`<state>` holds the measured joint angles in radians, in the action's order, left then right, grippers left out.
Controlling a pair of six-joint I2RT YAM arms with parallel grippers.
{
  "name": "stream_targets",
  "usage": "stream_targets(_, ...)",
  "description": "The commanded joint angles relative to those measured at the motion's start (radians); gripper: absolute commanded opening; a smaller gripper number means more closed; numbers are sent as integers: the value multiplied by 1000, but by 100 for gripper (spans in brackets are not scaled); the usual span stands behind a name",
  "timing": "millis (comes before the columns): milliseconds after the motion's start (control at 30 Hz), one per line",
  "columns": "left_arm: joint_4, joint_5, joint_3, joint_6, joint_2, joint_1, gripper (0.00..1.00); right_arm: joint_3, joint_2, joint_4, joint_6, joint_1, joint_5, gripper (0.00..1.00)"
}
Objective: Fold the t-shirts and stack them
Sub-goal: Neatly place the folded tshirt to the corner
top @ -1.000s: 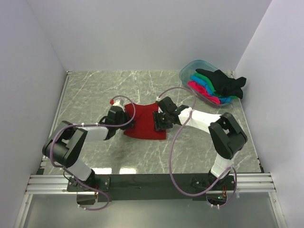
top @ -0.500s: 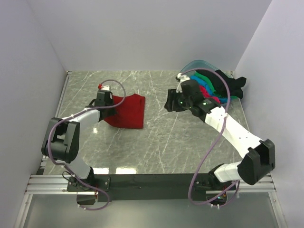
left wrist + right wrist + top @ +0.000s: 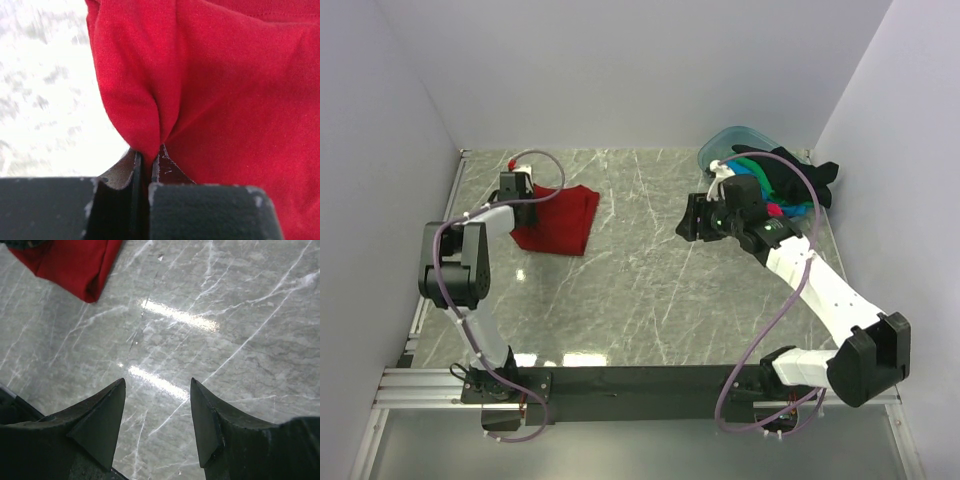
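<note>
Top external view, starting nearest you: both arm bases sit at the near edge of the table [image 3: 650,300], well short of the clear bluish tub [image 3: 725,137] in the far right corner.

Moving toward the tub, you meet the right hand [image 3: 692,218] just left of it and a little nearer than it, hanging over bare marble. Your right wrist view shows its two fingers [image 3: 102,415] spread wide apart, with only the table's surface between them. It grips nothing.

Well to the left of the tub, across the table, lies the dark red t-shirt [image 3: 558,220], folded into a compact shape and resting flat. The left hand [image 3: 510,187] sits at the corner of that shirt farthest from the tub. In your left wrist view its jaws are pressed together on a pinch of the red cloth, which bunches into a fold rising from between them. So that hand is clamped on the dark red t-shirt.

Farthest back, the tub holds the other shirts in a loose heap. The green t-shirt [image 3: 750,163] lies toward its far left side. The bright blue t-shirt [image 3: 763,184] lies beside it, and the hot pink t-shirt [image 3: 776,210] shows at the tub's near side. The black t-shirt [image 3: 798,172] lies on top and drapes over the tub's right rim. The right arm crosses in front of the tub and hides part of it.
</note>
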<state>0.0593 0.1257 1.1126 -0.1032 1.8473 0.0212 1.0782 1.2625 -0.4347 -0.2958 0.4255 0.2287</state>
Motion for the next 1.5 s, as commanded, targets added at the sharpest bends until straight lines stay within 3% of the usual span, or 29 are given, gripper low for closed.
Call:
stream_targets(0,-21,-23,107,92,36,-45,0,-23,-58,73,20,-34,72,62)
stream_targets(167,62,-67,239,174,98,-141,0,-43,-80,83,23,-67,115,62)
stream_targets(400,109,-80,299,241,154,-237,0,-55,-106,88,21,-94,139,62)
stream_targets(767,174,-146,513,175,340,-313,0,-67,-118,88,14,-93,121,62)
stream_targets(1200,151,-87,509,217,394,-359,1,-64,-106,80,15,-94,96,62)
stream_targets(1300,180,-51,556,204,412,-359,16,-63,-100,80,17,-93,103,62)
stream_targets(1333,189,-41,566,197,412,-357,31,-61,-97,82,17,-93,100,62)
stream_targets(1400,166,-26,566,189,388,-359,44,-64,-95,80,15,-93,92,62)
stream_targets(1433,154,-24,561,188,376,-359,58,-63,-92,80,17,-94,90,62)
stream_targets(1467,145,-18,556,181,362,-360,64,-63,-91,80,17,-93,92,62)
